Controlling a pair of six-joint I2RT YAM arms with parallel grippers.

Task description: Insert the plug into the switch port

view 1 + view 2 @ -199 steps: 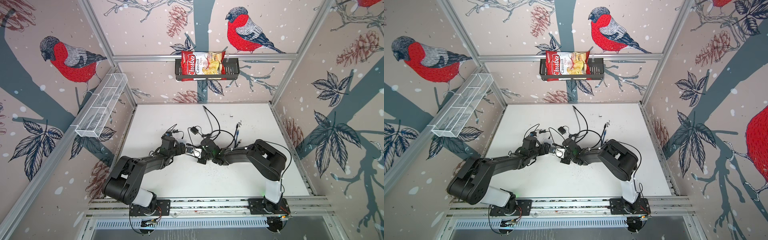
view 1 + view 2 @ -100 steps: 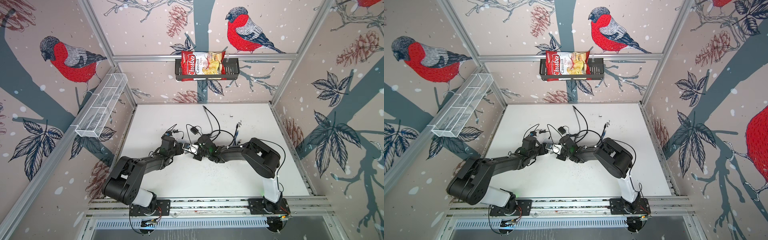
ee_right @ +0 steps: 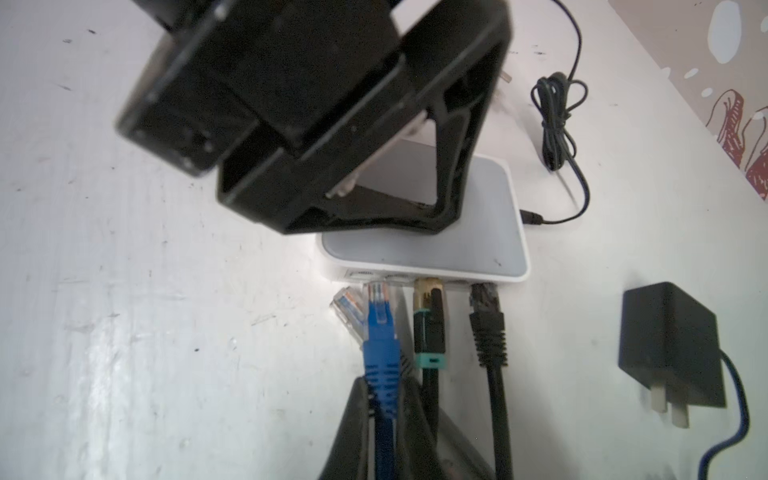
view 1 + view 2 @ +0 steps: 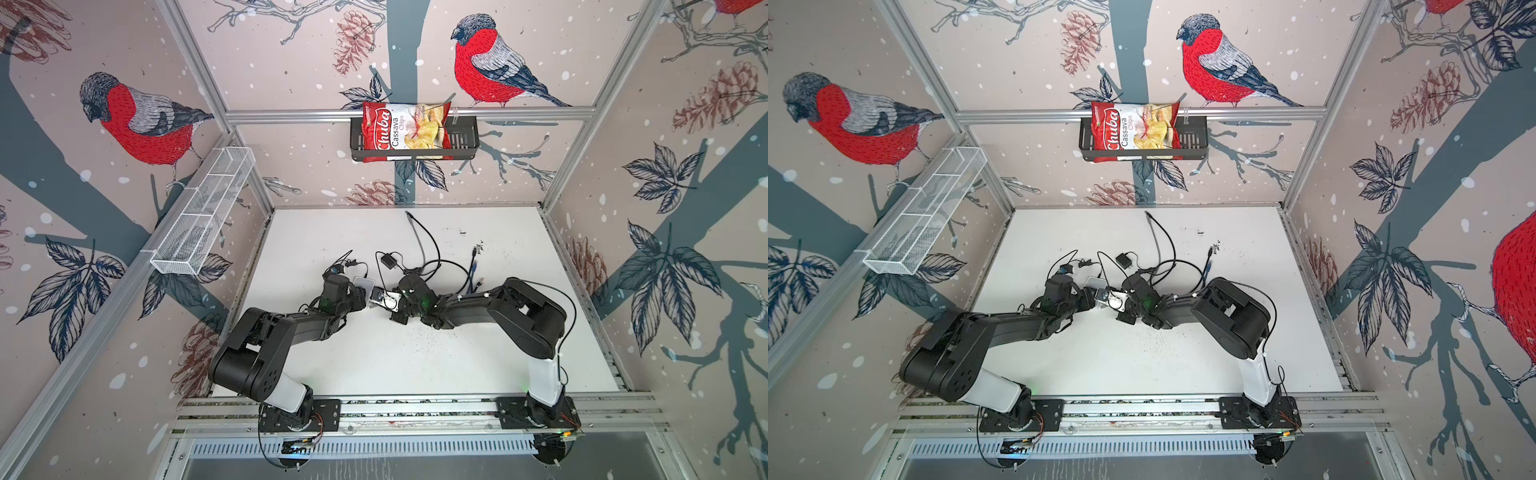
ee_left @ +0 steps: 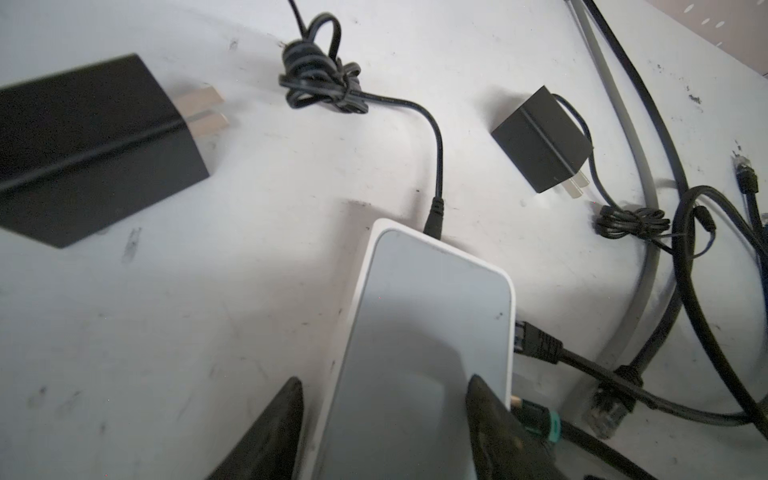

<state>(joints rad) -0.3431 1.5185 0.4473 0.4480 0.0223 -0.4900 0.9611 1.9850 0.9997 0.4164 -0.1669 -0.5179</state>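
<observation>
My right hand (image 3: 384,384) is pressed together on the blue plug (image 3: 379,320), pinching it by the ribbed boot and cable just behind its clear head. The head points straight at the port face of the switch (image 3: 478,232) and its tip meets that face. I cannot tell whether it is seated in a port.

Just beside it along the same face a gold plug (image 3: 430,299) is seated in the switch. Next to that a black plug (image 3: 486,320) is seated too, nearest the end wall where the power lead (image 3: 557,216) enters. On the blue plug's other side a loose clear plug (image 3: 347,309) lies tilted on the surface (image 3: 145,311), close to the port face.

My left hand (image 5: 384,382) is spread astride the switch at the end away from the power lead. One finger (image 5: 490,415) stands over the edge on the port side. The other finger (image 5: 274,428) stands off the opposite wall with a gap showing, so I am not clamping the switch.

The switch lies flat on the surface. A black adapter (image 3: 673,345) rests near the switch, beyond the black plug and apart from it.
</observation>
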